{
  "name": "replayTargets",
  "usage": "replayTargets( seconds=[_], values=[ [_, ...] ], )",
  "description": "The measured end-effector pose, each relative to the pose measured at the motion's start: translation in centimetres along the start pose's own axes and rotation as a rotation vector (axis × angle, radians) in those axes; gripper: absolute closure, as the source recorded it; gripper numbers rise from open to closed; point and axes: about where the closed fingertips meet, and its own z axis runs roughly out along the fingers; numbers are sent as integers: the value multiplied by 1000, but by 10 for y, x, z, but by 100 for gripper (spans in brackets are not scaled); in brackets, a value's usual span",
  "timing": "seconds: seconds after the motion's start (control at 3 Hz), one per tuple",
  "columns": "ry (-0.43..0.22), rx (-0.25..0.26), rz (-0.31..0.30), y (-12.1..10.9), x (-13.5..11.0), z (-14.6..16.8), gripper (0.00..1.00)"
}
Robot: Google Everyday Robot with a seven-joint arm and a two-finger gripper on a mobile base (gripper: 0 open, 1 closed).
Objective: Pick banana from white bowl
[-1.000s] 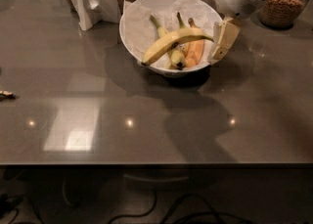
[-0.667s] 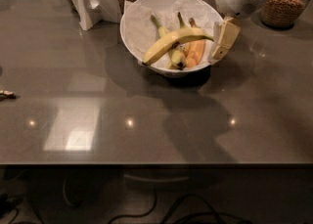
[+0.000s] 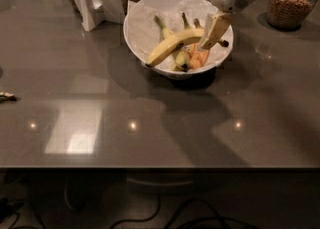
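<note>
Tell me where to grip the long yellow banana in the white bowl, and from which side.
Probably its thick middle, from above: the banana lies on top of the other fruit in the white bowl, slanting, its width exposed. The gripper hangs by its upper right end.

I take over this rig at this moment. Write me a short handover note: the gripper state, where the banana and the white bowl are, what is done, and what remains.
The gripper hangs over the right side of the white bowl, at the right end of the banana. A grasp cannot be confirmed.
The banana lies diagonally in the white bowl on top of the other fruit, not lifted.
The white bowl stands on the table, towards the back.
Done: the gripper is placed at the banana.
Left: secure the grasp and lift the banana clear of the bowl.
</note>
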Motion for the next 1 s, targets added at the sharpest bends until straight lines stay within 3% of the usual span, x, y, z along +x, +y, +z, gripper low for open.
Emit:
replayTargets(
  seconds=[0.33,1.0],
  values=[
    [-24,-4,-9,-8,-3,9,32],
    [-83,-73,-11,-2,-11,33,36]
  ],
)
